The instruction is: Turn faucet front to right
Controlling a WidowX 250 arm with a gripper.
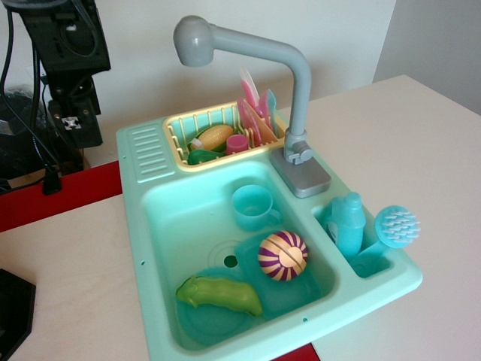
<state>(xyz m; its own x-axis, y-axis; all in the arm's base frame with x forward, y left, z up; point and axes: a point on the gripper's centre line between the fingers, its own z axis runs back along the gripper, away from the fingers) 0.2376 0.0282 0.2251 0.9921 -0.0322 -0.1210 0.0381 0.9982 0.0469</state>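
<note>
The grey faucet [301, 90] stands upright on its rectangular grey base [301, 174] at the back right of the mint toy sink [150, 248]. Its long horizontal arm points left. Its round head [194, 39] hangs above the back left of the yellow dish rack [180, 139]. A small lever [299, 154] sits at the foot of the stem. The black robot arm and gripper [68, 75] are at the far upper left, well away from the faucet. The fingers do not show clearly.
The basin holds a mint cup [252, 207], a striped purple-and-yellow ball [282, 256] and a green vegetable [219, 295]. The rack holds pink plates [252, 113] and corn [214, 137]. A blue bottle [347, 224] and brush [396, 227] stand in the right compartment. A black object [13, 312] lies at the lower left.
</note>
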